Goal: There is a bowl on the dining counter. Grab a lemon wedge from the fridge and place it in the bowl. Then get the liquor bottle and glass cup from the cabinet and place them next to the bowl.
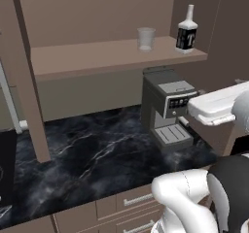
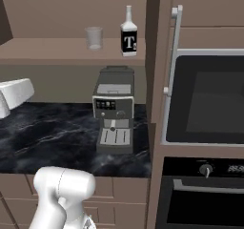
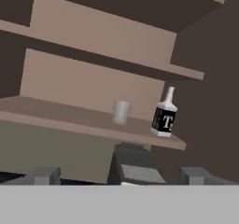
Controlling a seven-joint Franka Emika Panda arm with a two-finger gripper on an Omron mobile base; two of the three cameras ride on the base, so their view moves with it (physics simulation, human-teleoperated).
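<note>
1. Bottle (image 1: 186, 31) upright on the open cabinet shelf (image 1: 87, 57), near its right end; cup (image 1: 146, 38) upright just beside it to the left, apart, not touching.
2. Bottle close to the shelf's front edge, cup set further back, probably so each can be reached from the front without knocking the other.
3. Coffee machine (image 1: 167, 108) on the dark counter (image 1: 97, 154) right below the bottle; likely to block a low approach.
4. Hand view tilted, aimed up at the shelf: bottle (image 3: 165, 115) right of centre, cup (image 3: 121, 112) to its left, both well ahead of the tips.
5. Gripper (image 3: 121, 175) spread wide, fingers far apart at the bottom of the hand view, nothing between them, touching nothing.
6. Judged step: lining up on the shelf for the bottle or cup; which one, unclear.
7. Bowl, lemon wedge, fridge: cannot tell.
</note>
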